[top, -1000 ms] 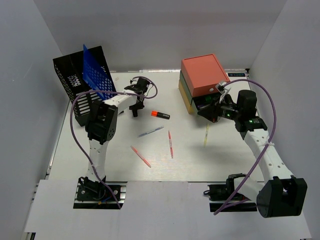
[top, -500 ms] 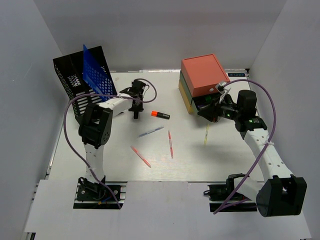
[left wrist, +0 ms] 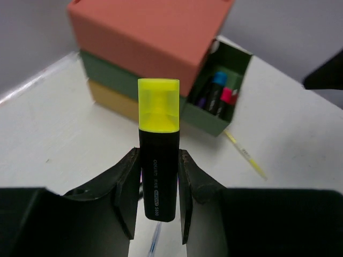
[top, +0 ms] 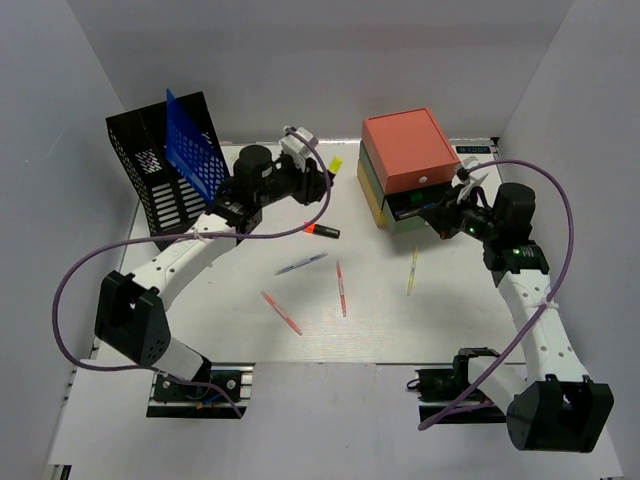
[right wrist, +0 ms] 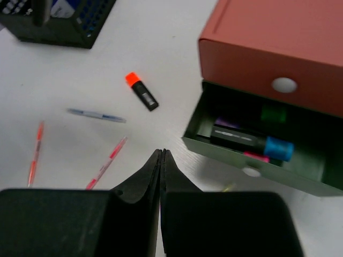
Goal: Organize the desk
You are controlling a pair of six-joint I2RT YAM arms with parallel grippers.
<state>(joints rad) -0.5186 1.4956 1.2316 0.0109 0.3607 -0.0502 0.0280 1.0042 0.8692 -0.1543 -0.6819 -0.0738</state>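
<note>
Left jaws: clamped on highlighter [left wrist: 158, 155] barrel, cap outward, aloft above bench [top: 380, 320], facing open drawer [left wrist: 209, 120]. Right jaws: clenched, empty, beside drawer. Bench: beneath all, pens [top: 342, 288] loose on it. Hazard, as judged: slipping from narrow grip, or clipping drawer wall through misaimed approach.

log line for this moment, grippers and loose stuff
left gripper: shut on yellow highlighter | right gripper: shut, empty, facing open green drawer | desk: orange highlighter, four pens loose
</note>
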